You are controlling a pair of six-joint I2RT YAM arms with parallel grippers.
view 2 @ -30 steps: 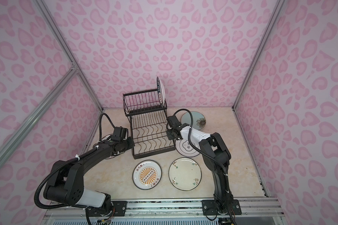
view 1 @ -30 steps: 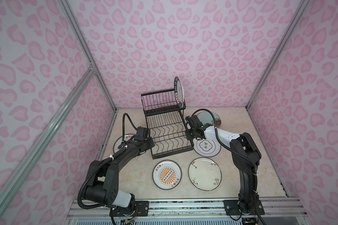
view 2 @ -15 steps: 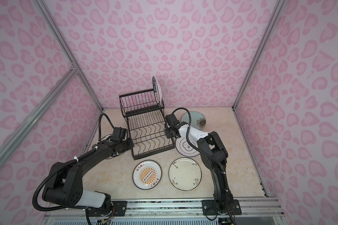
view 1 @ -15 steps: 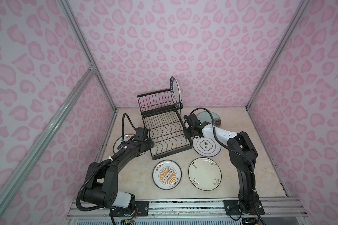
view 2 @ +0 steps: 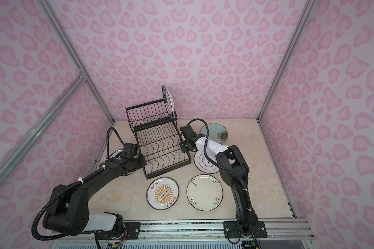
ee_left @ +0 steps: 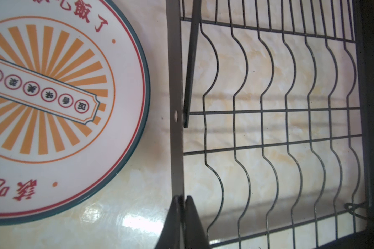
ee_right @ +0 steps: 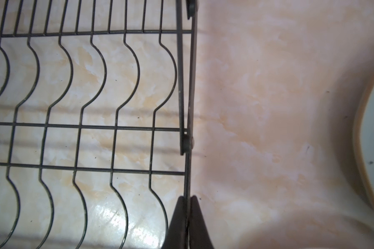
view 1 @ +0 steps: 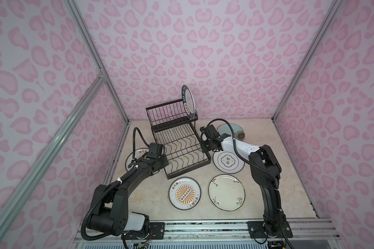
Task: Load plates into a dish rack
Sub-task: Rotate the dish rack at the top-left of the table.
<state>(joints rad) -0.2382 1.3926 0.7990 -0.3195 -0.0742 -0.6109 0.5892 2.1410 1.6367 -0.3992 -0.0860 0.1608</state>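
Left end effector [ee_left: 181, 199] pinching rim, black wire dish rack [ee_left: 176, 151], wavy dividers

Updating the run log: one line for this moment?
left claw: shut on rack rail | right claw: shut on opposite rail | loaded: one plate

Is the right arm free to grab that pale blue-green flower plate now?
Probably not yet: the right fingers are shut on the black wire dish rack. Once released, the pale blue-green flower plate lies close, nothing between.
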